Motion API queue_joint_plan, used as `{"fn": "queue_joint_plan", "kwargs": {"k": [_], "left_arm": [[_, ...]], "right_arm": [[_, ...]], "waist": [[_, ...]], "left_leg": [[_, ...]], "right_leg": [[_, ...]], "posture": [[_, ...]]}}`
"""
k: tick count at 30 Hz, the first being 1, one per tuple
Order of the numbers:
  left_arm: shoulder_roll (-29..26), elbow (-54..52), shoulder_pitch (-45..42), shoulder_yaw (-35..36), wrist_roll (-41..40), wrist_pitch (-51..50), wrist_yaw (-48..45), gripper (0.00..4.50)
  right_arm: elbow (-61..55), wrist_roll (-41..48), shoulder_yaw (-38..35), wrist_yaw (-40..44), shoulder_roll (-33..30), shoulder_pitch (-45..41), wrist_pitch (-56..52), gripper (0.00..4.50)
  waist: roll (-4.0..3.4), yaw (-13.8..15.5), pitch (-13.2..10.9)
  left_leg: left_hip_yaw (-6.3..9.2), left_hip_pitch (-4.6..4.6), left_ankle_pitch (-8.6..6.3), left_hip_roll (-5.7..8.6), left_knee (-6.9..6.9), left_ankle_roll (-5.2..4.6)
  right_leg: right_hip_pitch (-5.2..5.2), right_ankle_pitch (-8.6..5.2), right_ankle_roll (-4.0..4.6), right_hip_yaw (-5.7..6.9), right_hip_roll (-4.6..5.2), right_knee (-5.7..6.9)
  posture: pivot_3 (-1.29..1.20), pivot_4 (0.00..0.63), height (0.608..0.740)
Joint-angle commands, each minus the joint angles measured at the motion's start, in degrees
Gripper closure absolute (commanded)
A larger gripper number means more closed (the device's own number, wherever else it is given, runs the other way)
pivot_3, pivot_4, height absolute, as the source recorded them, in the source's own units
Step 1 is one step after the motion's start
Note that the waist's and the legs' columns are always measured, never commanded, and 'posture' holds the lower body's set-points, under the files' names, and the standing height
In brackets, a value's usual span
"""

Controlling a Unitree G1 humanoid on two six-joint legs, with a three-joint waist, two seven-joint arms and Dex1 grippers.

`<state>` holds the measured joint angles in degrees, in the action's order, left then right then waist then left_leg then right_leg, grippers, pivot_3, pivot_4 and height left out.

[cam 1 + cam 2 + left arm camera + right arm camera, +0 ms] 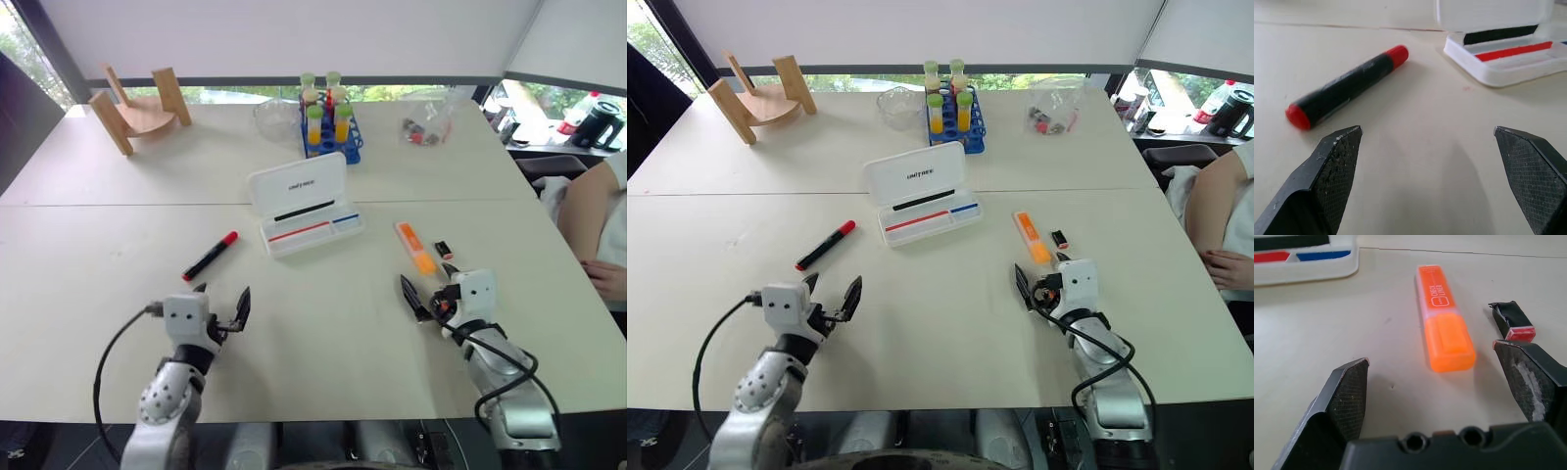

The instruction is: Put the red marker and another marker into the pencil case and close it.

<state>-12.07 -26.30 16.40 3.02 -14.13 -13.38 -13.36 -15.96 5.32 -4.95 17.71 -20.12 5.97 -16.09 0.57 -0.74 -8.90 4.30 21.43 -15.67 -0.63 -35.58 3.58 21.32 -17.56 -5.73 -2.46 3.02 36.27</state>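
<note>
While both my jaws stand spread and empty, left gripper (223,305) should straddle red marker (210,256) mid-barrel; right gripper (428,292) likewise the orange marker (415,247).

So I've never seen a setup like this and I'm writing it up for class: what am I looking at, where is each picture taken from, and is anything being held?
It's a two-armed robot at a white table. The two wide pictures come from its head; the close-ups come from cameras on its wrists. The left gripper faces the red marker; the right gripper faces the orange marker. Both are open and hold nothing. The pencil case lies open.
</note>
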Motion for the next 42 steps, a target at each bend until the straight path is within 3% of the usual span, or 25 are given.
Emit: {"fn": "queue_joint_plan", "kwargs": {"k": [1, 6, 11, 15, 19, 24, 30, 33, 40, 42], "left_arm": [[-6.6, -3.4, -4.6, 3.3, -5.5, -3.9, -7.3, 0.07], [-18.5, 2.2, -16.6, 4.1, -11.8, -8.8, -21.1, 0.07], [-24.6, 15.2, -31.0, -4.2, -12.5, -9.4, -39.1, 0.07], [-23.7, 28.4, -41.5, -10.8, -7.4, -4.1, -48.0, 0.07], [-18.8, 44.8, -52.3, -16.6, -0.9, 2.7, -52.6, 0.07], [-14.0, 59.0, -59.4, -18.6, 4.2, 9.2, -54.2, 0.07], [-11.2, 66.8, -61.9, -18.0, 7.4, 12.8, -54.1, 0.07], [-11.0, 67.2, -61.5, -17.5, 7.5, 12.8, -54.7, 0.90], [-14.8, 59.3, -56.6, -16.2, 5.6, 10.4, -60.7, 4.45], [-16.9, 55.6, -54.4, -16.4, 5.0, 10.4, -63.8, 4.45]], "right_arm": [[-8.6, 4.0, -1.2, 5.4, -4.8, -3.3, -5.6, 0.00], [-13.9, 14.1, -1.8, 18.5, -16.1, -10.2, -16.3, 0.00], [-12.5, 21.7, -2.6, 27.5, -24.4, -19.1, -23.0, 0.00], [-11.4, 25.0, -2.4, 31.2, -28.2, -24.5, -26.3, 0.00], [-13.6, 29.5, -3.3, 35.7, -33.1, -26.7, -30.3, 0.00], [-17.3, 33.3, -5.6, 38.5, -37.4, -25.2, -32.4, 0.00], [-19.0, 35.4, -7.1, 37.5, -38.3, -24.9, -33.3, 0.00], [-19.1, 35.5, -7.3, 37.2, -38.5, -25.0, -33.2, 0.00], [-17.3, 34.3, -5.8, 37.1, -38.4, -26.4, -31.5, 0.00], [-16.7, 33.9, -5.2, 37.2, -38.4, -27.0, -30.9, 0.00]], "waist": [[-0.19, -0.2, -0.1], [-0.28, -0.1, -0.3], [-0.26, 0.0, -0.5], [-0.17, -0.1, -0.6], [-0.16, 0.2, -0.8], [-0.10, -0.1, -0.8], [-0.09, 0.0, -0.8], [-0.08, 0.0, -0.8], [-0.09, -0.2, -0.9], [-0.11, -0.3, -0.9]], "left_leg": [[0.00, 0.00, 0.00, -0.01, -0.05, 0.00], [0.06, -0.02, 0.01, -0.09, -0.20, -0.01], [0.05, 0.04, -0.01, -0.08, -0.39, -0.04], [0.05, 0.08, -0.03, -0.09, -0.44, -0.08], [0.08, 0.20, -0.10, -0.09, -0.46, -0.22], [0.06, 1.16, -0.12, -0.08, -0.79, -0.28], [0.08, 1.14, -0.11, -0.09, -0.98, -0.29], [0.10, 1.14, -0.11, -0.09, -1.21, -0.30], [0.14, 1.16, -0.12, -0.10, -1.33, -0.31], [0.14, 1.15, -0.12, -0.12, -1.33, -0.31]], "right_leg": [[0.00, 0.00, -0.01, -0.01, -0.02, 0.03], [0.00, 0.01, -0.01, -0.01, -0.16, 0.21], [0.02, 0.02, -0.03, 0.00, -0.18, 0.33], [0.05, 0.02, -0.04, 0.00, -0.22, 0.34], [0.17, 0.04, -0.10, 0.02, -0.26, 0.42], [1.19, 0.04, -0.12, -0.04, -0.26, 0.83], [1.19, 0.04, -0.13, -0.04, -0.28, 1.07], [1.11, 0.05, -0.15, -0.03, -0.28, 1.16], [1.11, 0.07, -0.18, -0.03, -0.30, 1.27], [1.10, 0.07, -0.18, -0.04, -0.32, 1.27]], "posture": [[0.00, 0.150, 0.740], [0.00, 0.150, 0.740], [0.00, 0.150, 0.740], [0.00, 0.150, 0.740], [0.00, 0.150, 0.740], [0.00, 0.150, 0.740], [0.00, 0.150, 0.740], [0.00, 0.150, 0.740], [0.00, 0.150, 0.740], [0.00, 0.150, 0.740]]}}
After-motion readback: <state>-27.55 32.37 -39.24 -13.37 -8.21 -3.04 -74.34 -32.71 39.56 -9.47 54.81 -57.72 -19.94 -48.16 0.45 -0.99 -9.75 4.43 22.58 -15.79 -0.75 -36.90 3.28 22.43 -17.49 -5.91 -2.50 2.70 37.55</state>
